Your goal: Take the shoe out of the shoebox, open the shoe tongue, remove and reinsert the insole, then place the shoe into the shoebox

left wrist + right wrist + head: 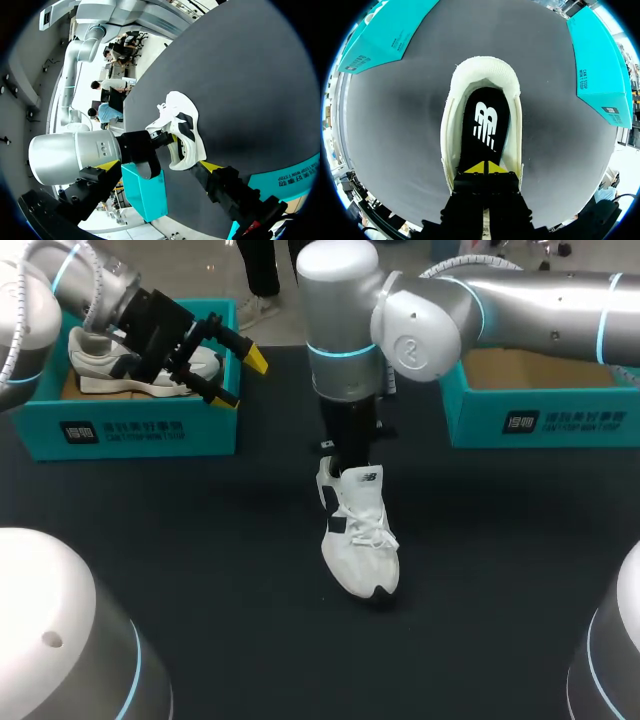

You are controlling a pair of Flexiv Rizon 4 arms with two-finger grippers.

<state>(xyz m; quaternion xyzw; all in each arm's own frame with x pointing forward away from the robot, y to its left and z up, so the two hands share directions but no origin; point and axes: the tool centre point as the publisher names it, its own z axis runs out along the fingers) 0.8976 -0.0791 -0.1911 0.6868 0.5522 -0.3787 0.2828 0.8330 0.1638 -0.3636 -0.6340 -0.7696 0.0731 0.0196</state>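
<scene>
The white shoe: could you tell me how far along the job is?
Done: the shoe is out, on the table. In hand: the right gripper, shut, sits in its opening over the black insole, which lies inside. Left: probably the insole step, then boxing it in a shoebox.

Bare table (200, 570) is left open all round the white shoe (362, 540), whose mouth is blocked by the right gripper (485, 167), while left shoebox (130, 430) and right shoebox (470, 415) are set well apart.

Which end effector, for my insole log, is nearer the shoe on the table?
Right: the right end effector is inside the shoe; the left end effector hangs by a shoebox, apart.
</scene>
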